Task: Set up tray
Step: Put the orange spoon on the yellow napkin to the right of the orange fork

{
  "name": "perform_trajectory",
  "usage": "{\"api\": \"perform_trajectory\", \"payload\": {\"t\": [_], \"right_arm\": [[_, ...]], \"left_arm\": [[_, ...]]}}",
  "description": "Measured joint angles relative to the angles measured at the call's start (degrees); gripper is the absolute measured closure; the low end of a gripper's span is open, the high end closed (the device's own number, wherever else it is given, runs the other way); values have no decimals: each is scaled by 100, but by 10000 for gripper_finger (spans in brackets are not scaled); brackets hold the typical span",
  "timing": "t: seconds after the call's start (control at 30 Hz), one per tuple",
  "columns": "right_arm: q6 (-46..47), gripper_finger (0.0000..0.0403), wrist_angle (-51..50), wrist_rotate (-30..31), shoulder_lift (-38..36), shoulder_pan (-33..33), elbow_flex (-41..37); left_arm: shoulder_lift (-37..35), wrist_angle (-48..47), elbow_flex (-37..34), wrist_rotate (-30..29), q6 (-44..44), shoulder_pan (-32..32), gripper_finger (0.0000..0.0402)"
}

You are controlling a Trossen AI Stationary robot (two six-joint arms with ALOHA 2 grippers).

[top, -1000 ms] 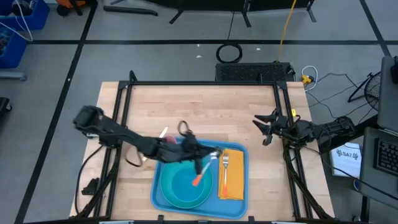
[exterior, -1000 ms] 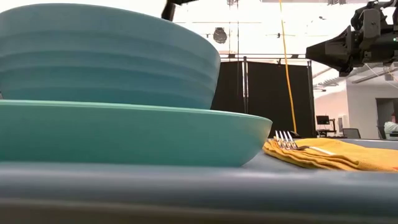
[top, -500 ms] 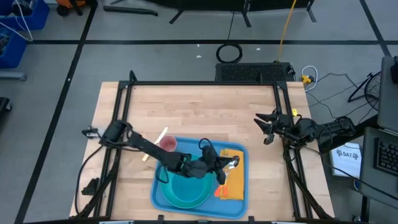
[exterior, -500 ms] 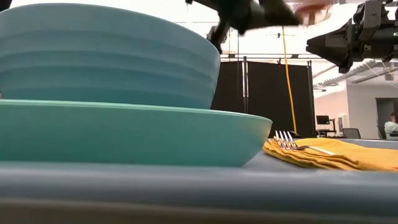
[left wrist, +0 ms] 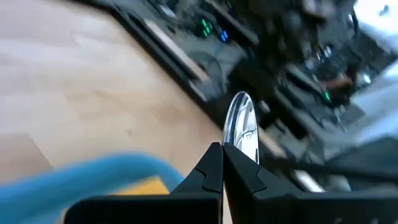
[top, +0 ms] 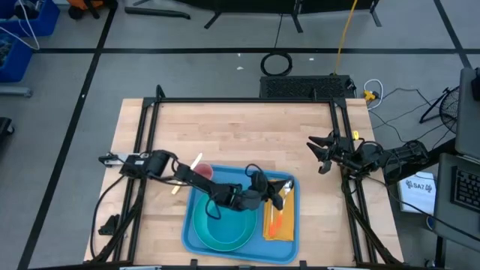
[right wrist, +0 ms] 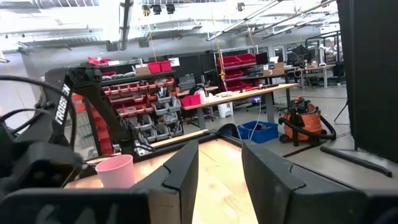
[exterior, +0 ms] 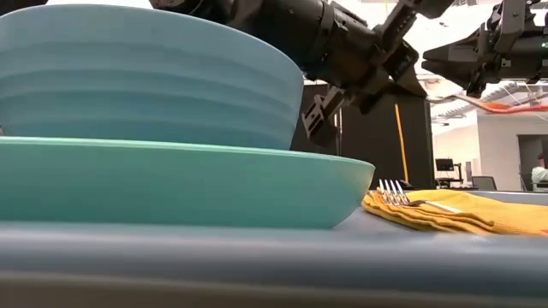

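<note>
One big flat blue plastic tray (top: pixel 289 247) lies low in the middle of the high view, holding a round teal plate (top: pixel 223 231) with a bowl, a yellow folded napkin (top: pixel 279 221) and a fork. It looks stiff, light and a bit slippery — best held by its raised rim. The left gripper (top: pixel 279 193) pinches a shiny metal spoon (left wrist: pixel 241 124) above the napkin. The right gripper (top: pixel 321 154) waits at the right edge — fingers partly apart, holding nothing.
</note>
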Motion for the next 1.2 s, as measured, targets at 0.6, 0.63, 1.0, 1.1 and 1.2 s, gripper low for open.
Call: {"api": "perform_trajectory", "payload": {"t": [0.6,0.63,1.0,1.1,1.2], "right_arm": [[44,287,1,-2,0,1,0],[42,287,0,-2,0,2,0],[438,287,-6,-577,4,0,0],[591,287,-171,-602,4,2,0],[1031,287,-732,-591,79,2,0]], "left_arm": [[11,-470,-1,-291,-465,-78,401],[11,-481,-1,-289,-478,-98,401],[11,-565,-5,72,-495,-68,401],[11,-535,-5,254,-512,-1,401],[11,-551,-5,343,-420,34,401]]}}
